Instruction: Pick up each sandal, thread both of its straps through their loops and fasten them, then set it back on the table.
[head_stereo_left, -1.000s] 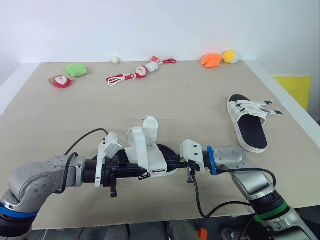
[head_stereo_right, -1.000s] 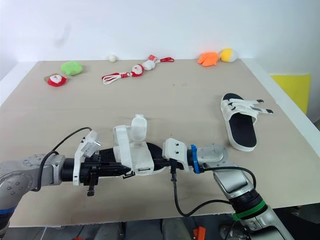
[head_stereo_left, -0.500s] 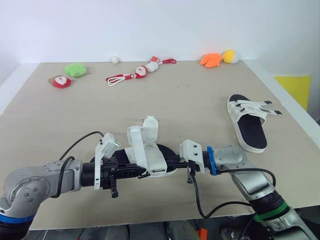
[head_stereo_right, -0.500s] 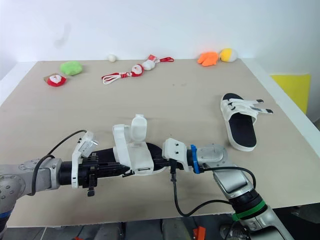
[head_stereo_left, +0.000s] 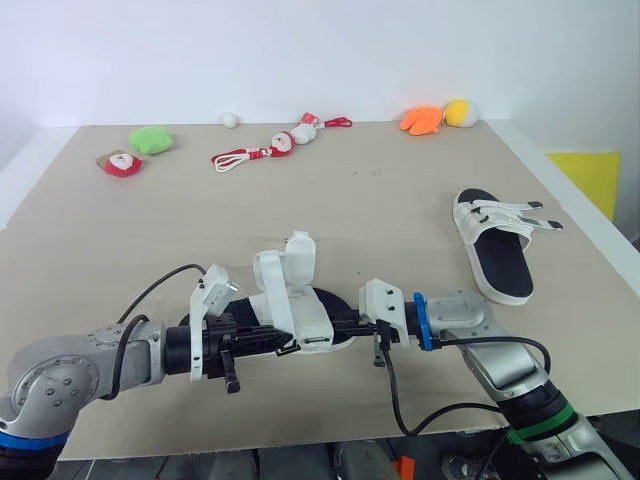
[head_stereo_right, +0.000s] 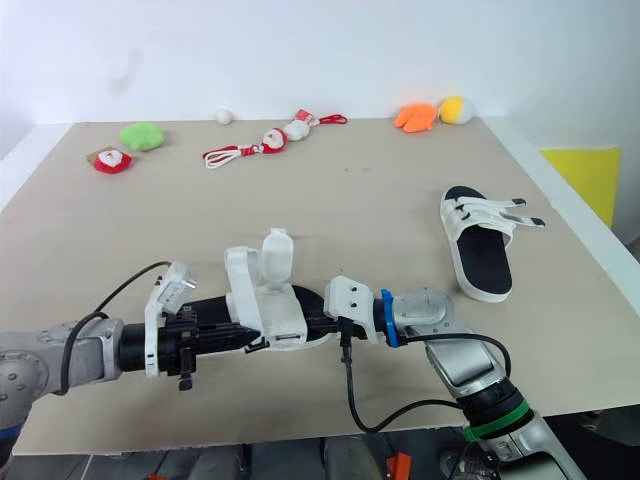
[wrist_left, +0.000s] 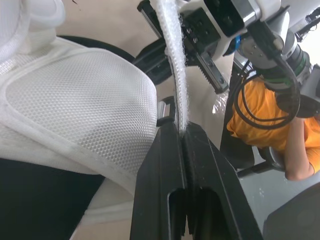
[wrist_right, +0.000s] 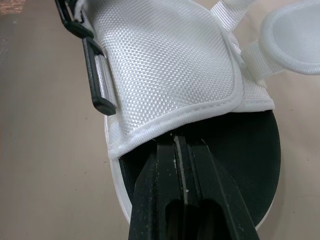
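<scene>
Sandal: white mesh, black footbed — unfastened.
Left gripper: pinching one strap.
Right gripper: shut — apparently resting on the sandal's footbed.

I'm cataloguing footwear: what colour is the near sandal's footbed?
Black footbed, white mesh upper; clearest in the right wrist view.

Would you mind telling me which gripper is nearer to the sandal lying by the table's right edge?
Right. The right gripper, resting on the near sandal, sits left of the lying sandal; the left gripper, pinching a strap, is farther left.
</scene>
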